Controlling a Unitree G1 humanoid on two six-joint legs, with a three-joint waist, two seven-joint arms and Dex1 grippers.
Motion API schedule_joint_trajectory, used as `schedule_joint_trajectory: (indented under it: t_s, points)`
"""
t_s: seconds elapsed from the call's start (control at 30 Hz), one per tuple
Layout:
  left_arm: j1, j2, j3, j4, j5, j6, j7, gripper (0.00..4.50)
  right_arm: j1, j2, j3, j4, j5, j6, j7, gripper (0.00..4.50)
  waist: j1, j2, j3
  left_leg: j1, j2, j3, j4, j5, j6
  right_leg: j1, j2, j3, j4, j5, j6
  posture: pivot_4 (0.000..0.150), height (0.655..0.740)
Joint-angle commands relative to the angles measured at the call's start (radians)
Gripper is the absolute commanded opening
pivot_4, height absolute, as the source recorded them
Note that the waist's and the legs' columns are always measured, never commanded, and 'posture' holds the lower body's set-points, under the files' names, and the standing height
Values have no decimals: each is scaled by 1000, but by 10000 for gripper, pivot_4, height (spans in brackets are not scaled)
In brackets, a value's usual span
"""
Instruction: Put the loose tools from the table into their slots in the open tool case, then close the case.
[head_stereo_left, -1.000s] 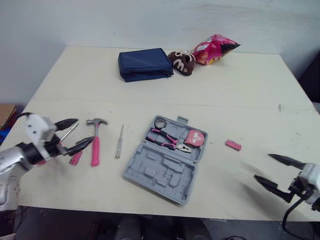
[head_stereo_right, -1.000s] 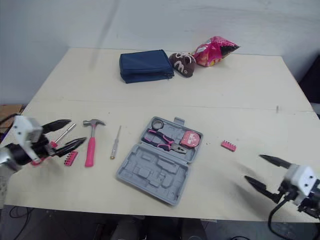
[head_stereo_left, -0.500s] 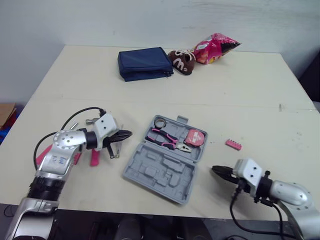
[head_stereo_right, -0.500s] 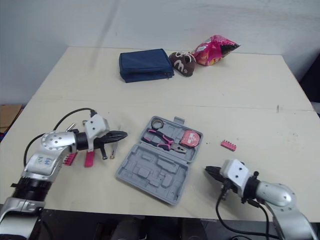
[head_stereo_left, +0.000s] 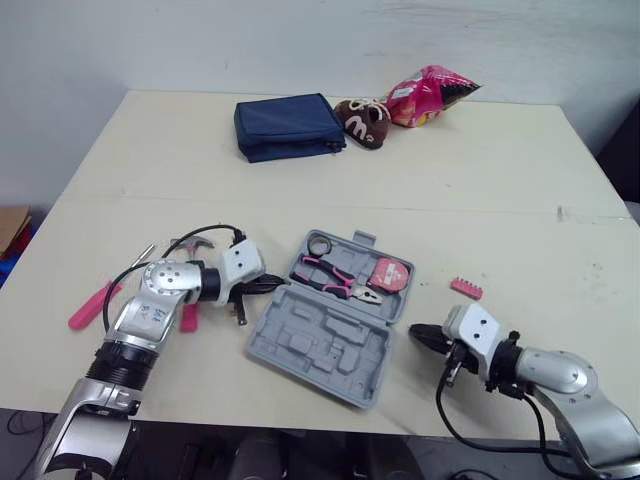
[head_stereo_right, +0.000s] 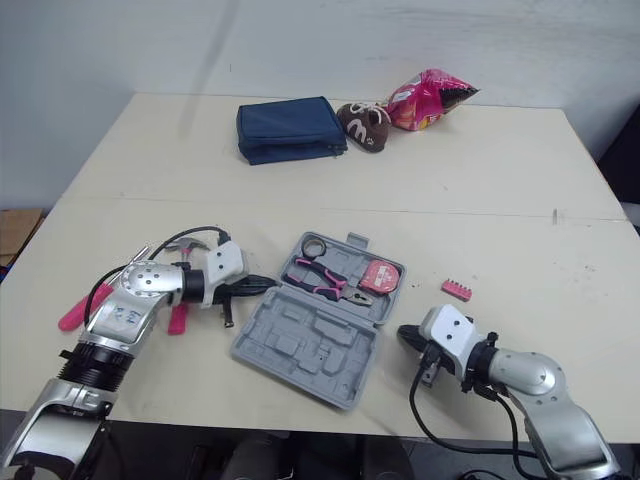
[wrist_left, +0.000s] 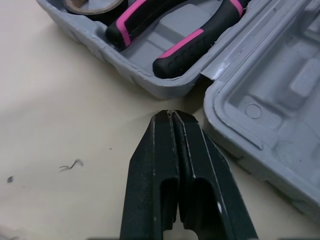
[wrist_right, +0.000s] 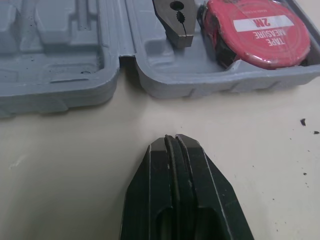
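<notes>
- While both sets of fingers were pressed together and held nothing, you had the left gripper (wrist_left: 172, 117) low over the table (head_stereo_left: 480, 180), its tip just beside the near-left edge of the tool case (head_stereo_left: 330, 345), close to the hinge.
- Your right gripper (wrist_right: 171, 140) pointed at the case's opposite side, apart from the wall, with the tape measure (wrist_right: 260, 31) and the pliers (head_stereo_left: 335, 280) already lying in their slots ahead of it.
- Loose tools were left on the table: the pink bit holder (head_stereo_left: 466, 289) lay near the case on your right side, the hammer (head_stereo_left: 188, 318) sat partly under your left forearm, and a pink-handled tool (head_stereo_left: 88, 305) lay further out to the left.
- By my judgement the step in hand was squaring up the open case by pushing it from both sides, so both grippers were about where they needed to be.
- To do it well, you needed to keep the fingers shut and down at table height, to push the case's sides.
- For the bit holder, the right arm looked the natural choice; a pinch across its narrow width seemed safest.
- For the hammer, you would have done best to lift the left forearm away first, then grip the handle near the head for balance.
- Closing the case had to wait until the moulded half was filled.
</notes>
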Motion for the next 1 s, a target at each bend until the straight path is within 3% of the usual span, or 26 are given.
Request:
schedule_joint_trajectory:
  t_s: [0.03, 0.4, 1.0]
  points:
    - [2, -12, 2, -53, -12, 9, -12, 442, -28, -7, 31, -16, -7, 1, 14, 0, 0, 0, 0, 0, 0, 0, 0, 0, 0, 0, 0, 0, 0, 0, 0, 1500, 7400]
    - [121, -13, 13, -228, -61, 98, -49, 442, -104, -10, 85, 14, -23, 17, 33, 0, 0, 0, 0, 0, 0, 0, 1, 0, 0, 0, 0, 1, 0, 0, 0, 1500, 7400]
    - [260, 11, 133, -364, -116, 185, 47, 442, -165, -97, 65, 161, -42, -93, 139, 0, 1, 0, 0, 0, 0, 0, 1, -1, 2, 0, -2, 1, 0, 0, 0, 1500, 7400]
